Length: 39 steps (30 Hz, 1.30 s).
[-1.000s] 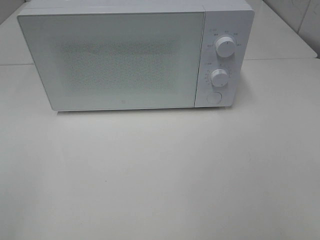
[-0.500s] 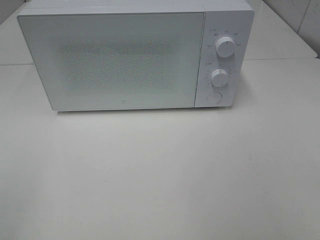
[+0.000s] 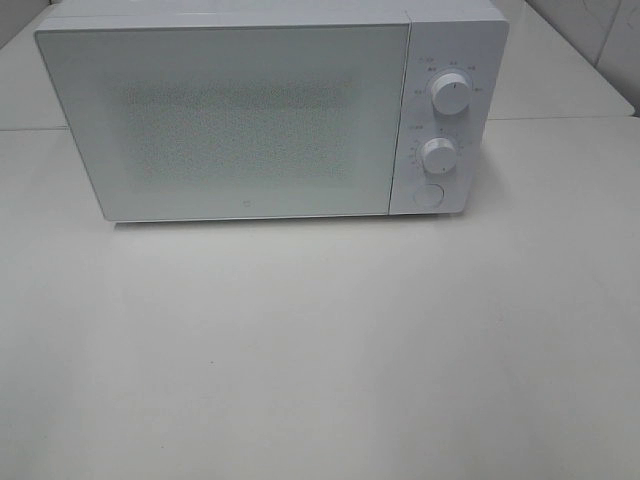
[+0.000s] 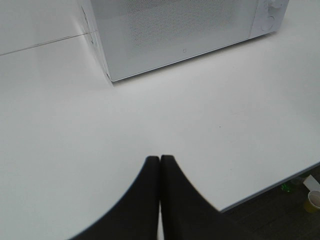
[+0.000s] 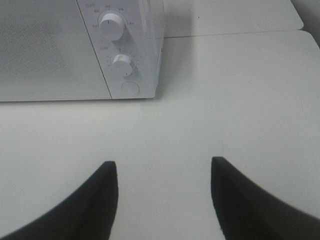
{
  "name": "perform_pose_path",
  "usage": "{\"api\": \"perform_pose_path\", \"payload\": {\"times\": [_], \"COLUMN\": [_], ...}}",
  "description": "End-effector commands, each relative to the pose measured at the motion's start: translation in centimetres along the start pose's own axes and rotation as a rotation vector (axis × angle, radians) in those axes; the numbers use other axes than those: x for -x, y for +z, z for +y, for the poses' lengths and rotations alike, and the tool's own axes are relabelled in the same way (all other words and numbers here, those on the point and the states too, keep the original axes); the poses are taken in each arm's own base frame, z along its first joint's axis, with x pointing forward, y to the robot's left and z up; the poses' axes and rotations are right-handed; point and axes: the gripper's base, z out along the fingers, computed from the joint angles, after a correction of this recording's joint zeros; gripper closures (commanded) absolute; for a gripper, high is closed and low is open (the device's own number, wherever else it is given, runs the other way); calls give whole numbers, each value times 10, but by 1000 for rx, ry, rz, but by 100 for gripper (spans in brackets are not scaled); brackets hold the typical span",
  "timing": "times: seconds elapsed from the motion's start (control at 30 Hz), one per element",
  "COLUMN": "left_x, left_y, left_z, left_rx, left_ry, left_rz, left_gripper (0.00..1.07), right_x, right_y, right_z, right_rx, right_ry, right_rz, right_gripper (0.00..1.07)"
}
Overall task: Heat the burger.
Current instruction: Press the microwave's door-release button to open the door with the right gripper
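Observation:
The burger is out of view in every frame. A white microwave [image 3: 270, 110] stands at the back of the white table with its door shut; nothing shows through the door. It has two round knobs [image 3: 450, 95] and a round button [image 3: 427, 196] on its right panel. It also shows in the left wrist view [image 4: 175, 35] and the right wrist view [image 5: 75, 50]. My left gripper [image 4: 159, 161] is shut and empty above the table, in front of the microwave's left corner. My right gripper [image 5: 162, 167] is open and empty, in front of the knob panel. Neither gripper shows in the exterior high view.
The white table [image 3: 320, 350] spreads in front of the microwave. Its front edge [image 4: 280, 180] shows in the left wrist view, with a cup [image 4: 314, 199] on the dark floor below. A seam between tabletops [image 5: 235, 34] runs behind the microwave.

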Motion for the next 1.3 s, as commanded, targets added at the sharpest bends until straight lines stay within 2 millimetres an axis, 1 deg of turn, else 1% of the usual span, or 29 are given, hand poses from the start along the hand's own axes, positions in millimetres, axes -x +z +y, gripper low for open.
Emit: {"api": "perform_pose_path", "payload": {"times": [0.03,0.07,0.1,0.17,0.2,0.27,0.3,0.33,0.37,0.4,0.43,0.47,0.5,0.53,0.57,0.6,0.67,0.7,0.73,0.77,0.8,0.83,0.87,0.93,0.97,1.03,1.13,1.2,1.3], "left_x": [-2,-2,-2,-2,-2,-2,-2,-2,-2,-2,-2,-2,-2,-2,-2,-2,-2,-2,-2,-2,-2,-2,-2,-2,-2,-2,-2,-2,-2], "left_y": [-3,-3,-3,-3,-3,-3,-3,-3,-3,-3,-3,-3,-3,-3,-3,-3,-3,-3,-3,-3,-3,-3,-3,-3,-3,-3,-3,-3,-3], "left_z": [-1,-1,-1,-1,-1,-1,-1,-1,-1,-1,-1,-1,-1,-1,-1,-1,-1,-1,-1,-1,-1,-1,-1,-1,-1,-1,-1,-1,-1], "left_rx": [-2,-2,-2,-2,-2,-2,-2,-2,-2,-2,-2,-2,-2,-2,-2,-2,-2,-2,-2,-2,-2,-2,-2,-2,-2,-2,-2,-2,-2], "left_ry": [0,0,0,0,0,0,0,0,0,0,0,0,0,0,0,0,0,0,0,0,0,0,0,0,0,0,0,0,0], "left_rz": [-21,-21,-21,-21,-21,-21,-21,-21,-21,-21,-21,-21,-21,-21,-21,-21,-21,-21,-21,-21,-21,-21,-21,-21,-21,-21,-21,-21,-21], "left_gripper": [106,106,106,106,106,106,106,106,106,106,106,106,106,106,106,106,106,106,106,106,106,106,106,106,106,106,106,106,106], "right_x": [15,15,22,25,31,33,37,39,39,42,43,43,46,46,48,48,51,51,53,53,53,53,53,52,52,49,48,46,45], "right_y": [14,14,26,30,42,47,59,65,65,76,81,81,93,93,105,105,120,120,129,129,139,144,144,157,157,172,176,184,188], "right_z": [-1,-1,-2,-3,-4,-4,-5,-6,-6,-7,-7,-7,-8,-8,-9,-9,-11,-11,-11,-11,-12,-13,-13,-14,-14,-15,-16,-17,-17], "right_rx": [-6,-6,-10,-12,-16,-18,-22,-24,-24,-27,-29,-29,-33,-33,-38,-38,-45,-45,-49,-49,-53,-55,-55,-60,-60,-65,-66,-69,-70], "right_ry": [-10,-10,-7,-6,-3,-2,0,1,1,3,4,4,5,5,7,7,10,10,10,10,11,11,11,11,11,11,11,11,13], "right_rz": [-43,-43,-52,-64,-67,-67,-59,-57,-57,-59,-58,-58,-63,-63,-66,-66,-91,-91,-107,-107,-115,-120,-120,-121,-121,-115,-115,-112,-115], "right_gripper": [53,53,55,55,58,59,63,65,65,70,73,73,79,79,85,85,92,92,97,97,103,107,107,107,107,107,107,107,107]}}
